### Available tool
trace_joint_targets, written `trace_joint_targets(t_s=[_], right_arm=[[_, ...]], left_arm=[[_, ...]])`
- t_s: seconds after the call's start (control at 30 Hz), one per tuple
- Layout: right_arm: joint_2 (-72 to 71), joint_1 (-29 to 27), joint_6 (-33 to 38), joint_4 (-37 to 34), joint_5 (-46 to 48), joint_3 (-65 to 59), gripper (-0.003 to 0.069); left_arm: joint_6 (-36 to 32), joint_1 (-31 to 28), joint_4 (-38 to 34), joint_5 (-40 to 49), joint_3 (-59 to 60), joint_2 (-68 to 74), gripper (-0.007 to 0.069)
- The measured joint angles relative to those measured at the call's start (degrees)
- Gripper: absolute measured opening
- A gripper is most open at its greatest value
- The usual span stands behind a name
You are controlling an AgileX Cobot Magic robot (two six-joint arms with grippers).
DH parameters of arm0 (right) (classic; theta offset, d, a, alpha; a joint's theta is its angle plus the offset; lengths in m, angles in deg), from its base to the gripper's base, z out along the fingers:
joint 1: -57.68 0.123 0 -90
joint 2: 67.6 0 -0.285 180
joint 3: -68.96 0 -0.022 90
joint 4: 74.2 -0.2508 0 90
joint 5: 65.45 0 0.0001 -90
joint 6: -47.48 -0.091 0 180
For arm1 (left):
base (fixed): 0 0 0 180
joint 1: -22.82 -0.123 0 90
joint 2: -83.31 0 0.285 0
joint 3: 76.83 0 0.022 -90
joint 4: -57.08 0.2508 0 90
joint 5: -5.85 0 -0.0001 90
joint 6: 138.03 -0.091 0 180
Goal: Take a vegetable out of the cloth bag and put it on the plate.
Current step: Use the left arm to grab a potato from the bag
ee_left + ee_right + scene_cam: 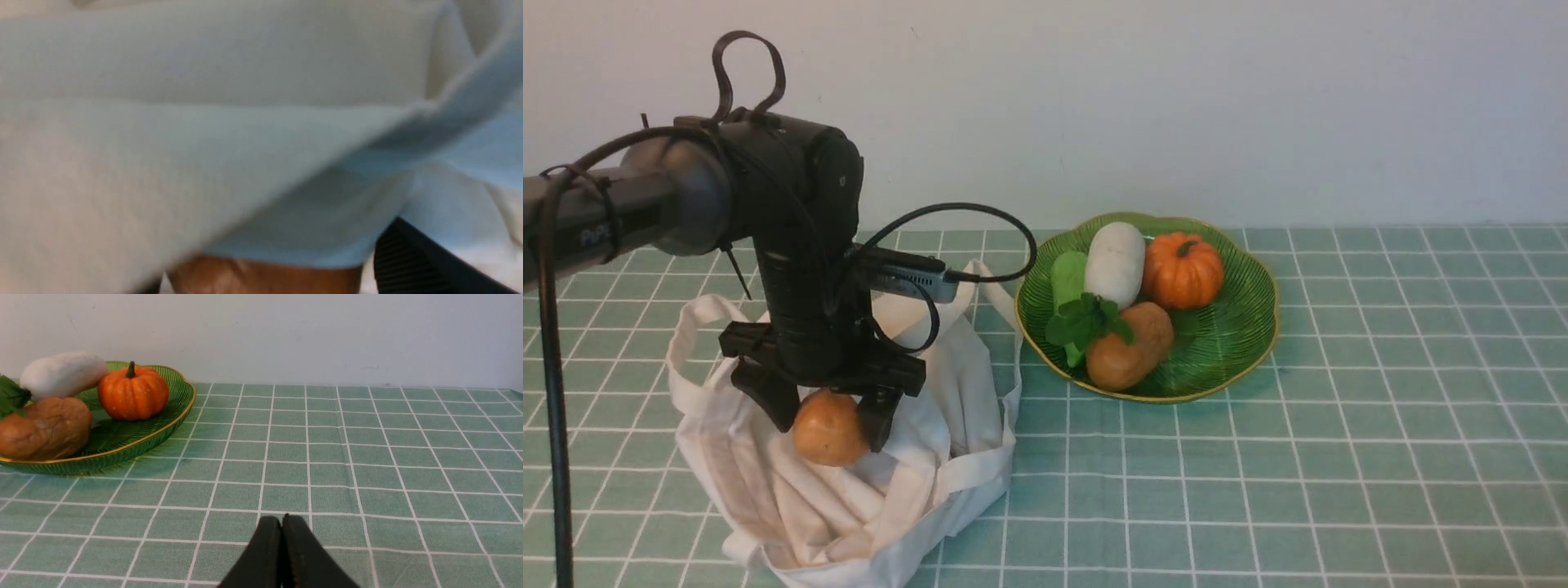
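My left gripper (827, 425) is open around the tan-orange potato (828, 428), which sits in the mouth of the off-white cloth bag (964, 392) at the front left. In the left wrist view the bag's cloth (204, 122) fills the picture, with the potato (265, 277) between the dark fingers (408, 261). The green gold-rimmed plate (1241, 327) stands to the right of the bag, further back. My right gripper (282, 522) is shut and empty, low over the tablecloth; it does not show in the front view. The plate (163, 428) lies off to one side of it.
On the plate lie a darker brown potato (1131, 347), an orange pumpkin (1183, 269), a white oval vegetable (1116, 261) and a green leafy one (1078, 314). A green checked tablecloth (1380, 425) covers the table. A white wall stands behind.
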Motion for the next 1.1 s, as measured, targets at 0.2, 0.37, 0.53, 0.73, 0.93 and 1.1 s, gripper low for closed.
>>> trace_joint_targets(t_s=[0.2,0.37,0.53,0.73,0.93,1.1], right_arm=[[0.0,0.0,0.0,0.0,0.0,0.0,-0.0017],[0.0,0.0,0.0,0.0,0.0,0.0,-0.0017],[0.0,0.0,0.0,0.0,0.0,0.0,-0.0017],[0.0,0.0,0.0,0.0,0.0,0.0,-0.0017],[0.0,0.0,0.0,0.0,0.0,0.0,-0.0017],[0.0,0.0,0.0,0.0,0.0,0.0,-0.0017]], left_arm=[[-0.5,0.9,3.3,0.5,8.4,-9.4,0.0639],[3.3,0.4,8.6,0.9,9.1,-10.5,0.0639],[3.8,0.4,4.8,0.9,9.1,-7.9,0.0636],[7.4,0.4,0.8,0.0,9.2,-5.0,0.0635],[18.7,0.4,2.1,-3.1,9.2,-3.8,0.0625],[21.7,0.4,3.6,-6.2,9.2,-1.4,0.0612]])
